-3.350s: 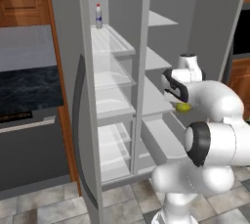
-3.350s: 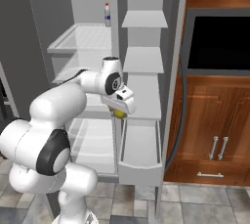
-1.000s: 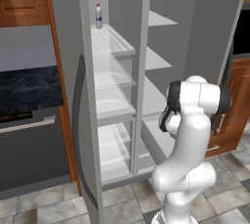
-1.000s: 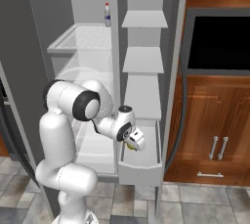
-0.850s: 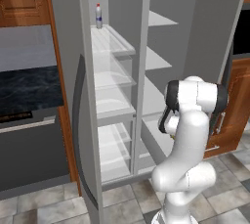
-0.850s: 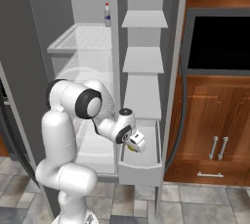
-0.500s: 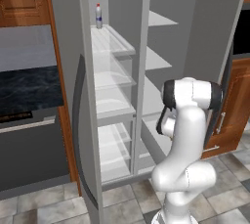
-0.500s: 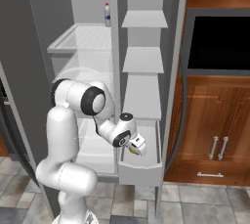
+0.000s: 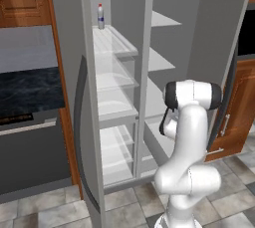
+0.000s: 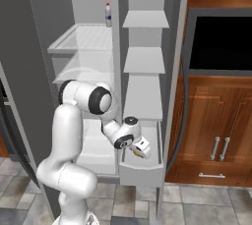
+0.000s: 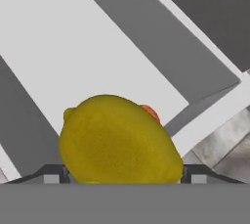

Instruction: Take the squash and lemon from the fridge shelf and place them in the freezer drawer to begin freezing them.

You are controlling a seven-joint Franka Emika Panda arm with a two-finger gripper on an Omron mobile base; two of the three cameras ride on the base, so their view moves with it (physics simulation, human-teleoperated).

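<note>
- Far left, a dark stove (image 9: 22, 117) sits under wooden cabinets beside the open fridge.
- High in the fridge, a small bottle (image 10: 108, 14) stands at the back of the top fridge shelf (image 10: 83, 38).
- The white arm (image 10: 66, 135) bends low into the freezer side.
- The claw (image 10: 140, 150) hangs just over the open freezer drawer (image 10: 141, 170), pinching the lemon (image 11: 119, 142) between its fingers.
- A sliver of the orange squash (image 11: 151, 112) peeks from behind the lemon, down inside the drawer.
- To the right stand wooden cabinet doors (image 10: 216, 126) below a black oven window (image 10: 221, 42).
</note>
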